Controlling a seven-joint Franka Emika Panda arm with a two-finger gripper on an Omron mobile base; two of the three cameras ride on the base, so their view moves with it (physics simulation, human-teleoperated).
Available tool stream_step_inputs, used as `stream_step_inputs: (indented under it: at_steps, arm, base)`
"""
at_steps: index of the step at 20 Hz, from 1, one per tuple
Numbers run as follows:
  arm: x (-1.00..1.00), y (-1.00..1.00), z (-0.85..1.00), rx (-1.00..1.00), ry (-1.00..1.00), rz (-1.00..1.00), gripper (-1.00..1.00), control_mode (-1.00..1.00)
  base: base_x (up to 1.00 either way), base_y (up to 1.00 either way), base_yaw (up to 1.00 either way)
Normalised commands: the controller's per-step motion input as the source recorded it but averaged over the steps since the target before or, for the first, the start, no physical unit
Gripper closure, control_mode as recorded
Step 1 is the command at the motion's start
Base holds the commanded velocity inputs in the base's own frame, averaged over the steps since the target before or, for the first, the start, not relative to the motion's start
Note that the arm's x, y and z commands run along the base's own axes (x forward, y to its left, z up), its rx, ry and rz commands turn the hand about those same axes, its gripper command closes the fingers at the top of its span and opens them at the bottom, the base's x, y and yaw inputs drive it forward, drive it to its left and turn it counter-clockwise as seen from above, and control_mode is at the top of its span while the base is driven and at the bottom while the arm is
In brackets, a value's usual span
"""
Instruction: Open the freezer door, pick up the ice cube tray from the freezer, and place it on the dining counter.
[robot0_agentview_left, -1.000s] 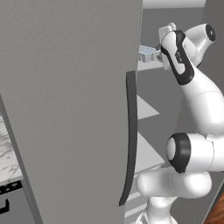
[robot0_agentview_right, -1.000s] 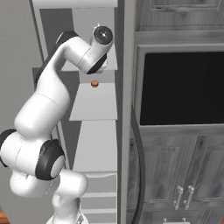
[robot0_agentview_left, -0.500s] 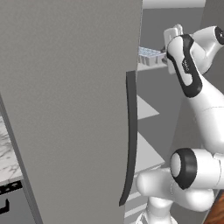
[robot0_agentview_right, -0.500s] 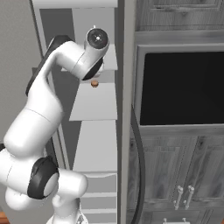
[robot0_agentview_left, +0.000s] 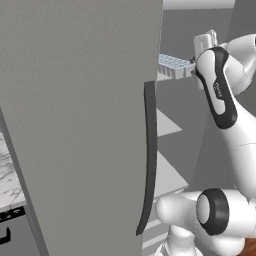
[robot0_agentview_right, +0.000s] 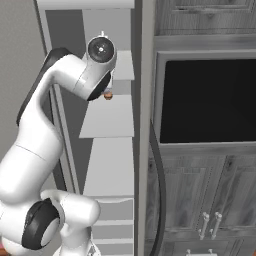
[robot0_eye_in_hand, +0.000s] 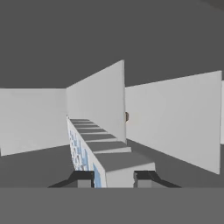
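Observation:
The freezer door (robot0_agentview_left: 75, 125) stands swung open, a tall grey panel with a dark curved bar handle (robot0_agentview_left: 148, 160); another door's edge and handle (robot0_agentview_right: 159, 185) also run down the right base view. The pale blue ice cube tray (robot0_agentview_left: 174, 66) hangs level in front of the freezer's upper shelf. My gripper (robot0_agentview_left: 196, 67) is shut on its near end. In the hand view the tray (robot0_eye_in_hand: 94, 146) stretches away from between my fingertips (robot0_eye_in_hand: 85, 178), gripper (robot0_eye_in_hand: 113, 178) closed on its rim. The dining counter is out of view.
White freezer shelves (robot0_agentview_left: 167, 125) (robot0_agentview_right: 107, 117) are stacked below the tray, with a small brown item (robot0_agentview_right: 107, 95) at the back. A black oven front (robot0_agentview_right: 205, 100) and grey cabinets (robot0_agentview_right: 210, 200) lie to the right. A small marble top (robot0_agentview_left: 7, 175) is behind the door.
The arm has shifted, its elbow sinking and swinging right in the left base view. The held tray has moved slightly outward from the freezer with the hand.

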Motion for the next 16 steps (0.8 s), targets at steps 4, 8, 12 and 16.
stream_step_inputs:
  at_steps: [4, 8, 12, 16]
  arm:
    - [-0.36, 0.0, 0.0, 0.0, 0.0, -0.06, 1.0, -1.0]
    - [-0.37, 0.0, 0.01, 0.0, 0.0, -0.07, 1.0, -1.0]
    - [-0.48, 0.0, 0.0, 0.0, 0.0, -0.05, 1.0, -1.0]
    - [-0.48, 0.0, 0.0, 0.0, 0.0, -0.02, 1.0, -1.0]
  base:
    - [0.0, 0.0, 0.0]
    - [0.0, 0.0, 0.0]
    - [0.0, 0.0, 0.0]
    - [0.0, 0.0, 0.0]
